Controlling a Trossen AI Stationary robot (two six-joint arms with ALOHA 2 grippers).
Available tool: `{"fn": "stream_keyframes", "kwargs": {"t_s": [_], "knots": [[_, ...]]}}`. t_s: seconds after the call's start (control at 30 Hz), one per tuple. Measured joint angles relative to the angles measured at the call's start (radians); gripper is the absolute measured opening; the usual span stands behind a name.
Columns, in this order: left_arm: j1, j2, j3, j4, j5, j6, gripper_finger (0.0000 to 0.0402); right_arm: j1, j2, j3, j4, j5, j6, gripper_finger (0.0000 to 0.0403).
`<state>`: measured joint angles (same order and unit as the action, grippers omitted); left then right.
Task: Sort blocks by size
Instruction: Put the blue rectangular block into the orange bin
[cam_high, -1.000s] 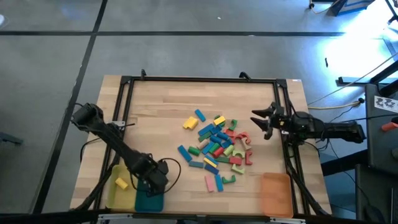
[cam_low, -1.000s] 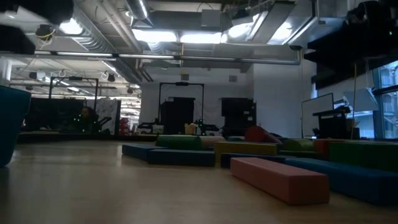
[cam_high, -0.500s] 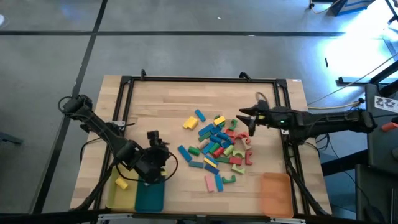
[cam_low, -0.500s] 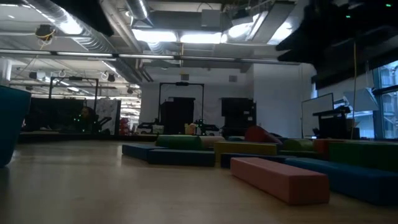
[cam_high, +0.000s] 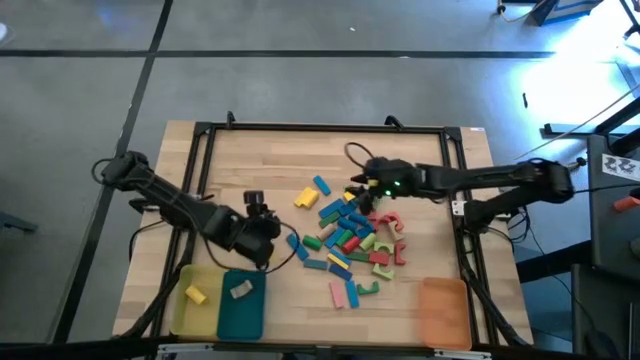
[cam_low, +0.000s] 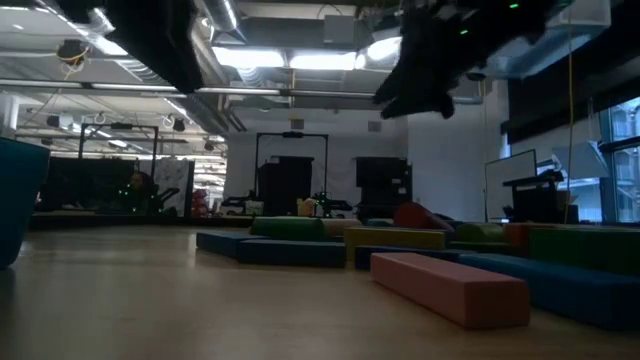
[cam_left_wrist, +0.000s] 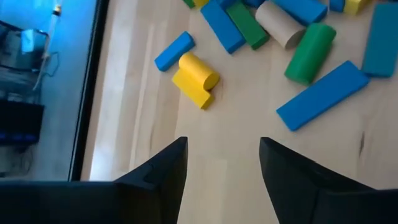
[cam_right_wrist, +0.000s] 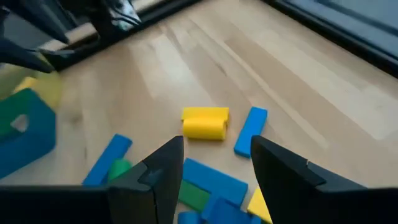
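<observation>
The blocks lie in a loose heap in the middle of the wooden table, and most are not sorted yet. One yellow block sits in the yellow tray, and a pale block sits in the teal tray beside it. The orange tray, at the other front corner, holds nothing.

The right gripper hangs over the far edge of the heap with its fingers apart and nothing between them — I think it is about to pick a block. The yellow round block lies just past its fingertips. It would need to go down over one block and close without bumping the others.

The left gripper is near the two trays, its fingers apart and holding nothing.

The table is pale wood with a black frame around it. Past it is a big room — grey floor, bright ceiling lights.
</observation>
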<state>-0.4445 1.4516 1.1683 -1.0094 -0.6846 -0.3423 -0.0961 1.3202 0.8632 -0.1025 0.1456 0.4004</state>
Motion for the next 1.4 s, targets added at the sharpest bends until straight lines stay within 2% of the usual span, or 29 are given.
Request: {"fn": "stream_keyframes", "kwargs": {"t_s": [0.23, 0.43, 0.6, 0.83, 1.1, 1.4], "knots": [[0.136, -0.057, 0.000, 0.021, 0.067, 0.143, 0.0160, -0.067, 0.169, 0.106, -0.032, -0.011, -0.004, 0.0190], [0.252, -0.098, 0.000, 0.087, 0.183, 0.253, 0.0146, -0.102, 0.282, 0.158, -0.026, -0.070, -0.006, 0.0190], [0.355, -0.104, -0.010, 0.219, 0.334, 0.380, 0.0137, -0.110, 0.355, 0.194, -0.026, -0.077, -0.006, 0.0190], [0.484, -0.107, -0.162, 0.488, 0.516, 0.479, 0.0136, -0.107, 0.451, 0.238, -0.023, -0.068, -0.008, 0.0190], [0.560, -0.107, -0.319, 0.682, 0.580, 0.473, 0.0134, -0.107, 0.540, 0.265, -0.027, -0.049, -0.013, 0.0190], [0.572, -0.107, -0.402, 0.798, 0.607, 0.470, 0.0132, -0.106, 0.565, 0.265, -0.008, -0.041, -0.013, 0.0190]]}}
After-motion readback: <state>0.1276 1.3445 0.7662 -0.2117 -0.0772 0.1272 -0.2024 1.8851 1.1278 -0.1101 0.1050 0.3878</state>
